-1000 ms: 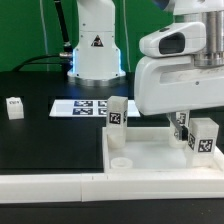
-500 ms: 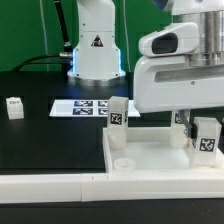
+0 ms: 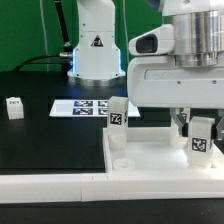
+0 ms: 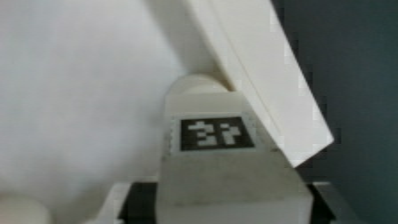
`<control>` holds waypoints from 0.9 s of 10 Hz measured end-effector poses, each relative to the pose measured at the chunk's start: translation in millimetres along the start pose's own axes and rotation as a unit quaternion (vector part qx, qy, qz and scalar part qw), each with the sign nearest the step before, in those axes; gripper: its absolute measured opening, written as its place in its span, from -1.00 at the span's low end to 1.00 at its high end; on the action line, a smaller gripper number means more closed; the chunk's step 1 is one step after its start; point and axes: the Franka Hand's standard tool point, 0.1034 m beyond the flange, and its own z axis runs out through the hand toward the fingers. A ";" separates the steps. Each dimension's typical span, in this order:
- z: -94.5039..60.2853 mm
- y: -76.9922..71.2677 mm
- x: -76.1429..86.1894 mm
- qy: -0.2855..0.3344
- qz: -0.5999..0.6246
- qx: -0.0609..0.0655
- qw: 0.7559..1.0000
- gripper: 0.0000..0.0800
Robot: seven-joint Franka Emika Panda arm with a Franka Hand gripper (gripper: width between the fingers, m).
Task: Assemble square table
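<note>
The white square table top (image 3: 150,160) lies at the front right, with a round socket (image 3: 120,161) in its near left corner. One tagged white leg (image 3: 117,112) stands at its far left corner. My gripper (image 3: 198,128) is shut on another tagged leg (image 3: 201,140) and holds it upright over the top's right side. In the wrist view that leg (image 4: 217,130) sits between my fingers (image 4: 146,200), its far end against the top's raised rim (image 4: 267,70). A small tagged white block (image 3: 14,107) rests on the black table at the exterior view's left.
The marker board (image 3: 85,106) lies flat behind the table top. A long white bar-shaped wall (image 3: 50,185) runs along the front edge. The robot base (image 3: 95,50) stands at the back.
My gripper has moved toward the exterior view's left with the leg in it, and the leg stays at about the same height over the table top.
</note>
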 end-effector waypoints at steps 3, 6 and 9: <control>3.5 -1.9 -7.8 -0.020 0.265 0.015 0.964 -0.26; 3.7 -1.9 -7.6 -0.025 0.348 0.017 0.937 -0.26; 4.8 1.4 -3.0 -0.034 0.458 0.039 0.887 -0.26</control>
